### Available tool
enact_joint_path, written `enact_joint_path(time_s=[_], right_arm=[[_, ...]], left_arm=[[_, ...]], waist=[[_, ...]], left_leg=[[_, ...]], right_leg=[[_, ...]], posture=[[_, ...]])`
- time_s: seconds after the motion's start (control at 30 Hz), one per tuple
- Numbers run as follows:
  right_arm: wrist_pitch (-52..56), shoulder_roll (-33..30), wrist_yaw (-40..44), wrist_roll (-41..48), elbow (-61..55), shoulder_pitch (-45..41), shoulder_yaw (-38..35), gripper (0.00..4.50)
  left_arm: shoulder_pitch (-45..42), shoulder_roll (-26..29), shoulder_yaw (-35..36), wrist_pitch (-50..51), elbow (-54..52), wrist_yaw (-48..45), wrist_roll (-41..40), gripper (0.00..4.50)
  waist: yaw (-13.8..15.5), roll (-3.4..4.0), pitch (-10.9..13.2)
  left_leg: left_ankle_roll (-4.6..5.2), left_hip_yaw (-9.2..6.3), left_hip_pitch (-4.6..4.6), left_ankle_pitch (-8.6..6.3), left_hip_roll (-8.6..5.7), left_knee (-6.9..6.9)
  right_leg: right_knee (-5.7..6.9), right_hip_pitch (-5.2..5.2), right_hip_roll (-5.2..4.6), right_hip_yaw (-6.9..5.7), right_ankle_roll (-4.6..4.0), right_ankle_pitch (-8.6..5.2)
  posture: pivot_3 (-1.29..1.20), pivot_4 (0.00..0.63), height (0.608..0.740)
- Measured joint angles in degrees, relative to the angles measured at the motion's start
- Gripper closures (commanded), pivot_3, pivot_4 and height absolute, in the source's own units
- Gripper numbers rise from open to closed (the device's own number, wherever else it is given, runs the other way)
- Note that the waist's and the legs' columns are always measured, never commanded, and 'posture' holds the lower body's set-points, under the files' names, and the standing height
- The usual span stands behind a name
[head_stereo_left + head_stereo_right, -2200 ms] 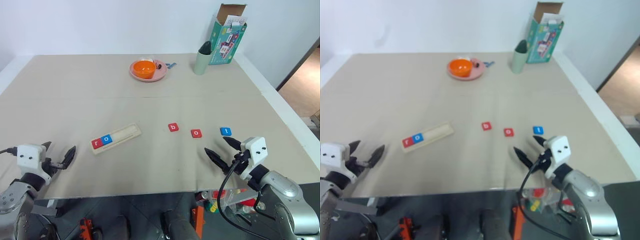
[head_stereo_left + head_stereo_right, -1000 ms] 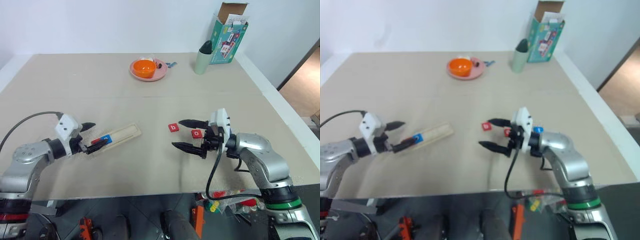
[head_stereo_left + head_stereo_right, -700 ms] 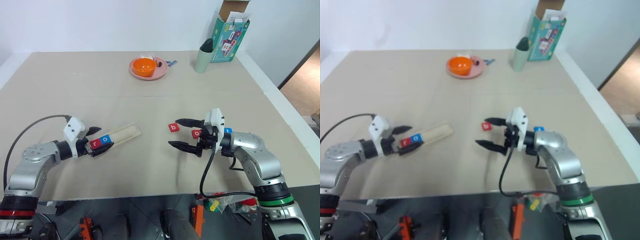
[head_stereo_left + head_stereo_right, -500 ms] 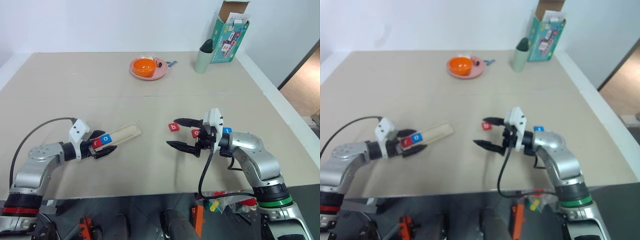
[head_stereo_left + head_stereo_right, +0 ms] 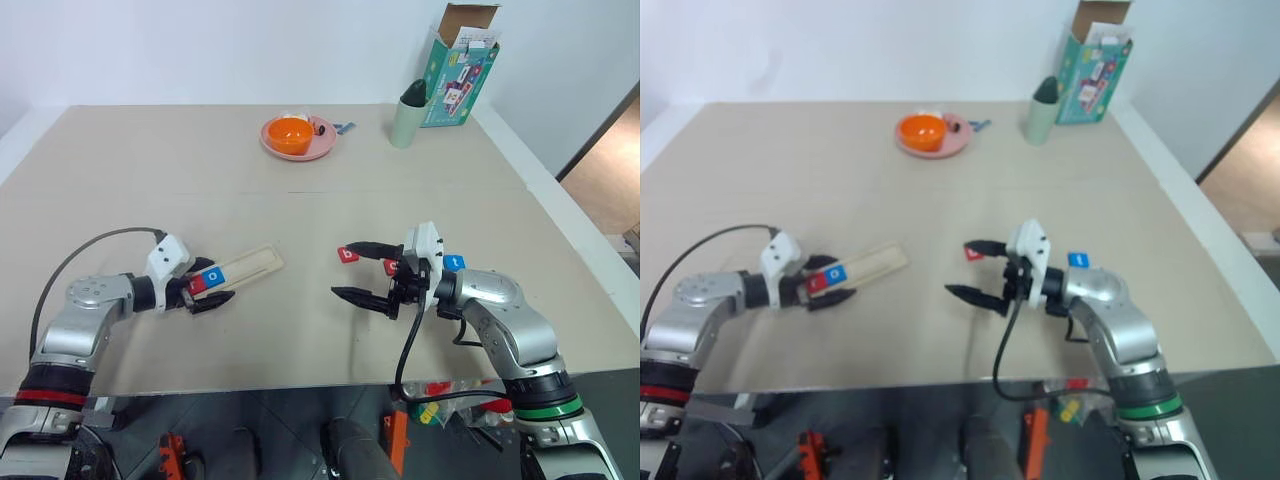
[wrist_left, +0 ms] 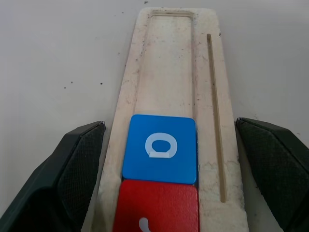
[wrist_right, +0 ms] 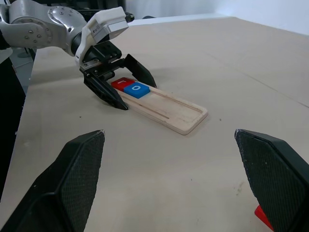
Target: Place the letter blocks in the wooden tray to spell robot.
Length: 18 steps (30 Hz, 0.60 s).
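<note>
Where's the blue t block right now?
In the left eye view the blue t block lies on the table on the robot's right, behind the right gripper, just past the red o block.

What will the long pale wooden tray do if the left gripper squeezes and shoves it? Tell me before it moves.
The long pale wooden tray looks rigid, so it should slide in one piece rather than bend. It lies flat and low, so tipping seems unlikely. The open left gripper straddles one end only, so it may pivot, and the red r block and blue o block could shift.

Bright even indoor light, soft faint shadows, sharp focus, no glare
</note>
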Motion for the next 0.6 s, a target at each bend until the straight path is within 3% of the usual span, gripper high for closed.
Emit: enact_joint_path(time_s=[0.1,0.27,0.6], right_arm=[[-0.5,0.0,0.1,-0.3,0.0,0.0,0.0,0.04],[-1.7,0.0,0.2,-0.8,0.3,0.8,0.0,0.0],[-2.8,0.0,0.1,-0.9,0.4,2.1,0.0,0.0]], left_arm=[[-0.9,0.1,-0.3,0.1,1.3,-1.4,0.3,0.0],[-2.0,0.4,-0.4,0.5,2.9,-2.9,0.4,1.3],[-2.2,0.5,-0.7,0.4,3.4,-3.6,1.2,1.29]], waist=[[0.0,0.01,0.0],[0.0,0.04,-0.1],[-0.2,0.1,-0.1]], left_leg=[[0.02,0.0,0.04,0.03,0.0,0.01],[0.02,0.0,0.15,0.03,0.0,0.0],[0.02,0.03,0.35,0.03,0.04,-0.01]], right_leg=[[0.0,0.03,0.0,0.0,-0.01,0.02],[0.01,0.12,0.01,0.01,-0.01,0.02],[0.09,0.23,0.09,0.08,-0.04,0.02]], posture=[[0.0,0.15,0.74],[0.0,0.15,0.74],[0.0,0.15,0.74]])
